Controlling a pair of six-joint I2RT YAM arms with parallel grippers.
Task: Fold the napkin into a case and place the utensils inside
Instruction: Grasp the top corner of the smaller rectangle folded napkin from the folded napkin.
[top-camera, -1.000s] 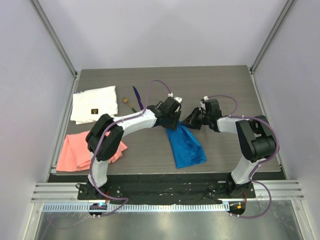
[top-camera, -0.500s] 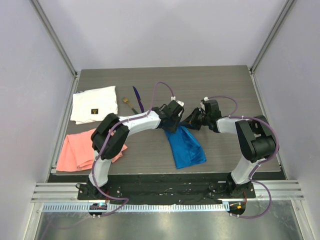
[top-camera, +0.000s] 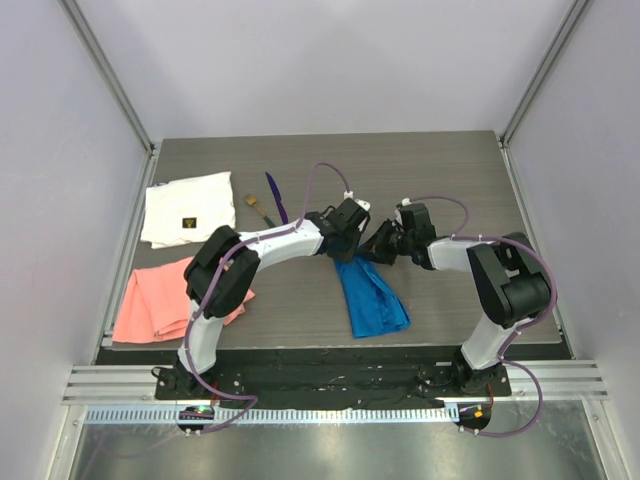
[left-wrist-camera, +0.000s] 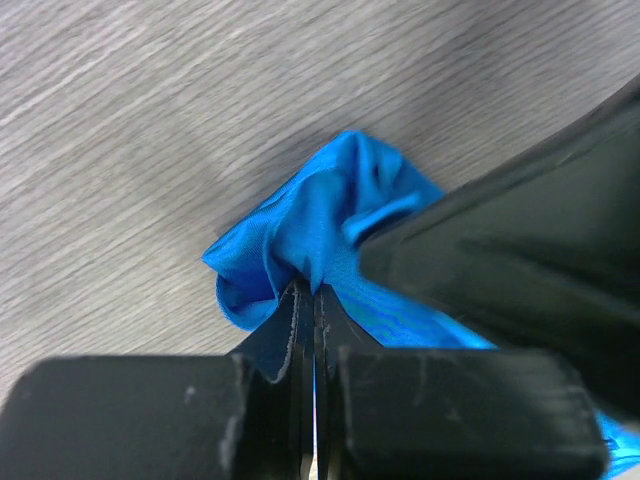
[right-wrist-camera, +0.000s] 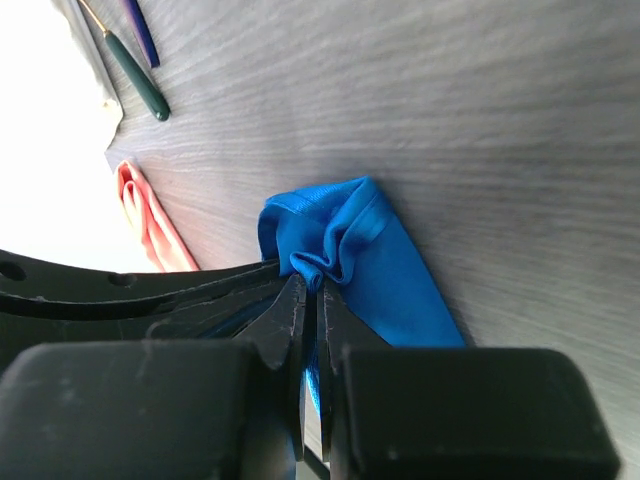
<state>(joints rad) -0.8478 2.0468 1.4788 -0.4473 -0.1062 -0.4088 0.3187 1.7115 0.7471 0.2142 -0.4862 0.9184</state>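
Note:
The bright blue napkin (top-camera: 372, 300) lies as a narrow, bunched strip in the middle of the table, its far end gathered up. My left gripper (top-camera: 349, 247) is shut on a fold of that far end (left-wrist-camera: 320, 225), the cloth pinched between its fingertips (left-wrist-camera: 296, 310). My right gripper (top-camera: 378, 246) stands right beside it, shut on the same bunched end (right-wrist-camera: 345, 235). The two utensils lie side by side at the far left: a purple piece (top-camera: 275, 198) and a green-handled one with a tan end (top-camera: 258, 207). Both also show in the right wrist view, green (right-wrist-camera: 135, 80) and purple (right-wrist-camera: 140, 30).
A white cloth with a small dark label (top-camera: 188, 208) lies at the left back. A salmon-pink cloth (top-camera: 160, 298) lies in front of it near the left edge. White walls and metal posts enclose the table.
My left gripper has shut on the napkin's far end. Both grippers have drawn closer together, and the napkin's top has bunched narrower.

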